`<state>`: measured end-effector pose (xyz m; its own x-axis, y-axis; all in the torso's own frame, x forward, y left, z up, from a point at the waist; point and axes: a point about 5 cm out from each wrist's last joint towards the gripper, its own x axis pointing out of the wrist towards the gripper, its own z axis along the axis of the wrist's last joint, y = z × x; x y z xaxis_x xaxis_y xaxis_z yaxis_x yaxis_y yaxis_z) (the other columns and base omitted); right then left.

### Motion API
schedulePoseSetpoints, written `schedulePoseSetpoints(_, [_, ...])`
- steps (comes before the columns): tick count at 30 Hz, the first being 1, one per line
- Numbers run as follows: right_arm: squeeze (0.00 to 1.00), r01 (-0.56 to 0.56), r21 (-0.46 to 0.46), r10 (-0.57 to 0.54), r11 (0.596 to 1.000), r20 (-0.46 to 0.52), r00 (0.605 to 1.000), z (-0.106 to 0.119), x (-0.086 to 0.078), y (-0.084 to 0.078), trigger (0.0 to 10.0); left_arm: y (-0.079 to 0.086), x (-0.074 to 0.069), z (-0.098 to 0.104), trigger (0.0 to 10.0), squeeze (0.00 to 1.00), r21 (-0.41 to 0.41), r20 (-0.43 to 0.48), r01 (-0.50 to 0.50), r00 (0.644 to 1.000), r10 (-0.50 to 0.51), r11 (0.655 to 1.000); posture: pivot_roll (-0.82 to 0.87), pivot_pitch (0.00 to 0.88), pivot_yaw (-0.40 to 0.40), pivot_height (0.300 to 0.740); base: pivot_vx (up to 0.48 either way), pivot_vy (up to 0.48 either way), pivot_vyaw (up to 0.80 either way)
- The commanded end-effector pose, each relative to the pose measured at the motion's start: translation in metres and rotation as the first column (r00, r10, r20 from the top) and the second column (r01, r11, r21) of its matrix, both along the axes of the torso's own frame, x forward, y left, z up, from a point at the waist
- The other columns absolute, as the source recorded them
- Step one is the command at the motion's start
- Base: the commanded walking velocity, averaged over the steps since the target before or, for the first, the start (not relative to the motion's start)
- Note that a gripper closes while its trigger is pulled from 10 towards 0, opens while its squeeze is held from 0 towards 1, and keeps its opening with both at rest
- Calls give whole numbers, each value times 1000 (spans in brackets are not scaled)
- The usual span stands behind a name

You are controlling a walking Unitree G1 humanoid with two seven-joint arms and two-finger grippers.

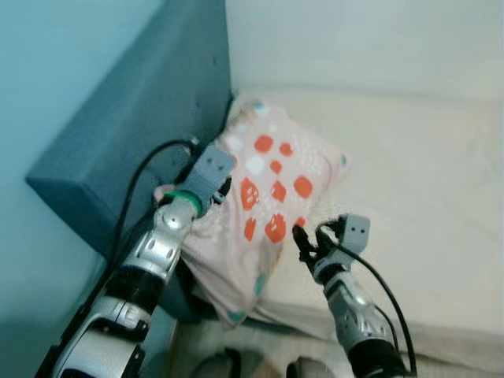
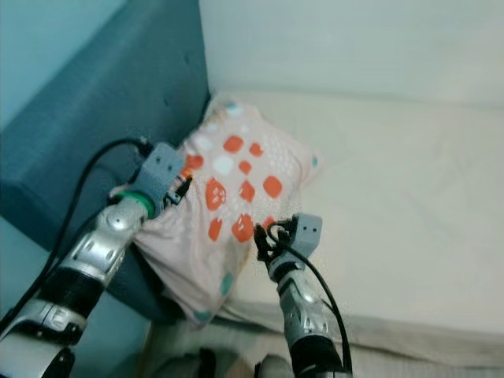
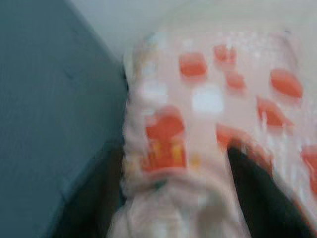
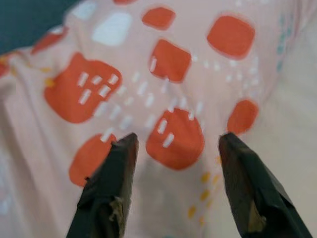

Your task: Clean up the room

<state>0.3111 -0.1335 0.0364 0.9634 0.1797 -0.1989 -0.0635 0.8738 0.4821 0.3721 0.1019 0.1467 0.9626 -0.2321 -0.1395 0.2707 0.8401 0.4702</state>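
Pink pillow with orange and white patches, lying at the head corner of the cream mattress, pressed against the blue-grey headboard, one lower corner hanging off the bed edge toward the floor. Held at its headboard-side edge by the left gripper, fingers buried in bunched fabric, apparently pinched on the cloth; blurred in the left wrist view, one dark finger lying against the cover. Right gripper poised just short of the pillow's lower edge, fingers spread wide with nothing between them, an orange patch framed in the gap.

Likely trouble from here: a grip on the cover alone, not the filling, so a lift could stretch or slide the fabric and leave the bulk sagging. Could slip off the bed edge, given the overhanging corner. A right-side closure too shallow would catch only a fold. Black cable looping beside the left arm, close to the headboard, apt to snag during a pull.
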Motion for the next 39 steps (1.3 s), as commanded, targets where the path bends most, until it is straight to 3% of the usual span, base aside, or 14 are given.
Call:
schedulePoseSetpoints(1, [0, 1, 45, 0, 999, -41, 999, -6, -2, 1, 10000, 4, 0, -9, 10000, 1000, 8, -50, -16, 999, 17, 1000, 62, 131, 92, 740, 0, 0, 0])
schedulePoseSetpoints(3, [0, 4, 96, 1, 995, -57, 998, -1, 9, 3, 10000, 3, 5, -4, 10000, 1000, 21, -81, -5, 997, 7, 1000, 77, 149, 92, 740, 0, 0, 0])
schedulePoseSetpoints(9, [0, -50, 52, 50, 997, -8, 999, 15, 23, 13, 10000, 22, 17, 3, 10000, 1000, 34, -94, -112, 989, 115, 993, 94, 191, 93, 740, 0, 0, 0])
schedulePoseSetpoints(15, [0, -70, 50, 69, 996, 23, 997, 19, 24, 17, 10000, 32, 20, -3, 10000, 1000, 64, -164, -131, 976, 140, 989, 91, 209, 98, 740, 0, 0, 0])
schedulePoseSetpoints(16, [0, -76, 53, 74, 996, 33, 997, 19, 23, 17, 10000, 37, 19, -12, 10000, 1000, 50, -251, -131, 958, 139, 990, 91, 211, 100, 740, 0, 0, 0])
schedulePoseSetpoints(17, [0, -76, 53, 74, 996, 33, 997, 19, 23, 17, 10000, 37, 19, -12, 10000, 1000, 50, -251, -131, 958, 139, 990, 91, 211, 100, 740, 0, 0, 0])
schedulePoseSetpoints(18, [0, -81, 50, 79, 995, 37, 996, 15, 18, 18, 10000, 41, 14, -26, 10000, 620, 3, -363, -131, 924, 124, 991, 92, 212, 104, 740, 0, 0, 0])
schedulePoseSetpoints(19, [0, -81, 50, 79, 995, 37, 996, 15, 18, 18, 10000, 41, 14, -26, 10000, 620, 3, -363, -131, 924, 124, 991, 92, 212, 104, 740, 0, 0, 0])
schedulePoseSetpoints(20, [0, -85, 49, 83, 995, 37, 996, 12, 15, 17, 10000, 42, 9, -36, 10000, 424, -42, -444, -138, 890, 106, 989, 92, 210, 105, 740, 0, 0, 0])
schedulePoseSetpoints(21, [0, -85, 49, 83, 995, 37, 996, 12, 15, 17, 10000, 42, 9, -36, 10000, 424, -42, -444, -138, 890, 106, 989, 92, 210, 105, 740, 0, 0, 0])
schedulePoseSetpoints(22, [0, -87, 48, 86, 995, 34, 996, 9, 13, 18, 10000, 42, 5, -45, 10000, 0, -79, -497, -157, 862, 97, 984, 92, 210, 105, 740, 0, 0, 0])
schedulePoseSetpoints(29, [0, -104, 30, 103, 994, 34, 994, 6, 11, 20, 10000, 39, -9, -69, 10000, 0, -176, -640, -254, 763, 86, 951, 89, 197, 114, 740, 0, 0, 0])
schedulePoseSetpoints(36, [0, -103, 22, 102, 994, 40, 994, 6, 11, 20, 10000, 21, -30, -88, 10000, 0, -312, -778, -221, 617, -115, 924, 109, 199, 127, 740, 0, 0, 0])
schedulePoseSetpoints(39, [0, -103, 22, 102, 994, 40, 994, 6, 11, 20, 10000, 21, -30, -88, 10000, 0, -312, -778, -221, 617, -115, 924, 109, 199, 127, 740, 0, 0, 0])
